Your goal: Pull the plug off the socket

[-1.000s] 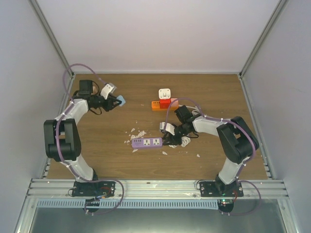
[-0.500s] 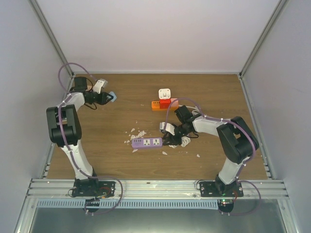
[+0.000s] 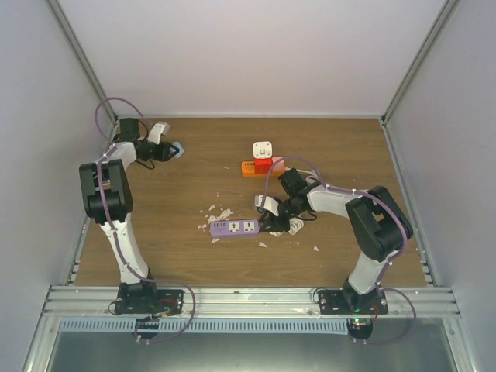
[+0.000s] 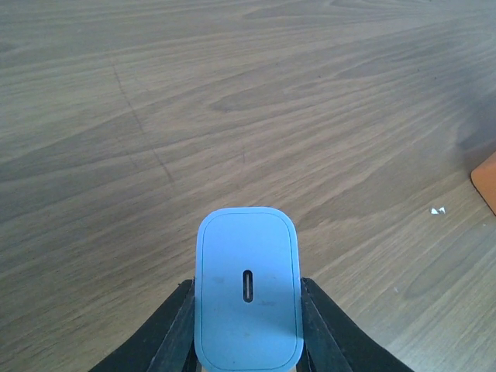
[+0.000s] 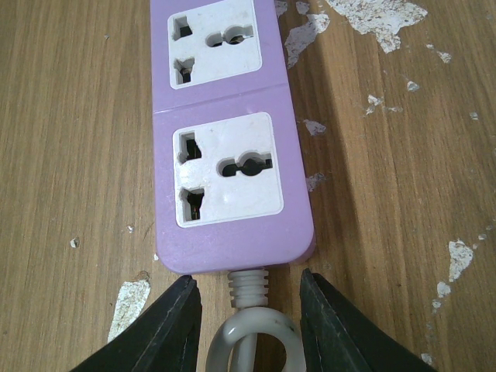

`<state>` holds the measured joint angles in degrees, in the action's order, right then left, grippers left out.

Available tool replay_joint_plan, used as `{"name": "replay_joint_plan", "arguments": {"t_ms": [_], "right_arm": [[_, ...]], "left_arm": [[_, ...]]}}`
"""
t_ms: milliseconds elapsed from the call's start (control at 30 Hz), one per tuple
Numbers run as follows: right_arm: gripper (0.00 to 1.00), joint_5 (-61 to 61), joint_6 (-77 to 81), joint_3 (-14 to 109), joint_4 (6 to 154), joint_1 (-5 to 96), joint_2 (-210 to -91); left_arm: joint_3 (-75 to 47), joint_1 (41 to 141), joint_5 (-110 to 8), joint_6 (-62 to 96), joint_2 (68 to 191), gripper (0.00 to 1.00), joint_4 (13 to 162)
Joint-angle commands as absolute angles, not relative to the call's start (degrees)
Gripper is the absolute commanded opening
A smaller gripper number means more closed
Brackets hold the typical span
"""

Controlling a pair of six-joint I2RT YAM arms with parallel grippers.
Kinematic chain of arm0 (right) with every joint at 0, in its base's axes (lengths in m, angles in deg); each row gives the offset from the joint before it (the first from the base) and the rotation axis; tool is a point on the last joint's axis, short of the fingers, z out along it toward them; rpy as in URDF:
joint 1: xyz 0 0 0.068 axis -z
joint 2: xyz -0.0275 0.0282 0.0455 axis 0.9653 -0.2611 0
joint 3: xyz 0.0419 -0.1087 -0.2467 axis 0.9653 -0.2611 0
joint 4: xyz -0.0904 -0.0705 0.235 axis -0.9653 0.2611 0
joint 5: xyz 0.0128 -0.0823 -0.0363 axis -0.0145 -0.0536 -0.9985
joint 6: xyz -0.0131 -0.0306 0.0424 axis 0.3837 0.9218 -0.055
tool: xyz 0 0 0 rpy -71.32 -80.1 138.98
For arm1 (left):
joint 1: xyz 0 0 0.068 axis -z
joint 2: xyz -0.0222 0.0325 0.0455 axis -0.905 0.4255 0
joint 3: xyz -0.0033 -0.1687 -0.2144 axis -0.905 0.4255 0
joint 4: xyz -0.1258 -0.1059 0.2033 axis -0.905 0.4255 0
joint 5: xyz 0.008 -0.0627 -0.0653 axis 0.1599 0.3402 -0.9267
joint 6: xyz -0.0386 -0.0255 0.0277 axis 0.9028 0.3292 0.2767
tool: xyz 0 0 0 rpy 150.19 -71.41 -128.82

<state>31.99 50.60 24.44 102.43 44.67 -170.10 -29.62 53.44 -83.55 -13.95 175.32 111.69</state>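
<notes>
The white plug [image 3: 263, 149] sits in the red end of the short orange socket strip [image 3: 251, 167] at the back middle of the table. No gripper touches it. My left gripper [image 3: 170, 149] is far to the back left, shut on a light-blue charger block [image 3: 179, 148], which fills the left wrist view [image 4: 248, 248] between the fingers [image 4: 174, 333]. A corner of the orange socket strip [image 4: 488, 180] shows at that view's right edge. My right gripper [image 3: 268, 224] is open, with its fingers [image 5: 167, 325] either side of the purple power strip's cord stub [image 5: 249, 285].
The longer purple power strip [image 3: 234, 227] lies mid-table, also shown in the right wrist view [image 5: 229, 147]. Its white cord [image 3: 296, 224] is coiled beside the right arm. White flakes [image 3: 220, 212] are scattered around it. Enclosure walls stand close on the left, right and back.
My left arm has swung back and to the left, carrying the light-blue block toward the back left corner. The right arm, the plug and both strips have not moved.
</notes>
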Motion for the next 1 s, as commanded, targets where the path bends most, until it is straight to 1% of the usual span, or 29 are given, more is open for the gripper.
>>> {"name": "replay_joint_plan", "arguments": {"t_ms": [0, 200, 300, 400, 500, 567, 733, 967], "right_arm": [[0.37, 32.4, 50.3, 25.8, 102.2, 44.5, -170.1], [0.37, 32.3, 50.3, 25.8, 102.2, 44.5, -170.2], [0.37, 32.3, 50.3, 25.8, 102.2, 44.5, -170.3], [0.37, 32.3, 50.3, 25.8, 102.2, 44.5, -170.2], [0.38, 32.3, 50.3, 25.9, 102.2, 44.5, -170.2], [0.39, 32.3, 50.2, 25.9, 102.2, 44.5, -170.1], [0.41, 32.3, 50.1, 25.8, 102.2, 44.5, -169.9], [0.47, 32.3, 50.0, 25.7, 101.8, 44.5, -168.6]], "left_arm": [[-31.9, 53.0, -84.6, -12.6, 177.8, 0.31, 110.7], [-32.8, 53.0, -83.3, -12.4, 179.2, 0.32, 110.5], [-33.8, 53.0, -82.3, -12.4, 180.2, 0.35, 111.1], [-34.3, 53.0, -81.3, -12.0, 180.6, 0.42, 111.1], [-34.4, 53.0, -79.9, -11.6, 180.4, 0.56, 110.7], [-34.5, 52.9, -78.8, -11.3, 180.0, 0.63, 110.7], [-34.4, 52.8, -77.6, -11.0, 178.1, 0.68, 110.3], [-31.0, 52.8, -77.2, -12.8, 171.8, 0.75, 109.5]]}}
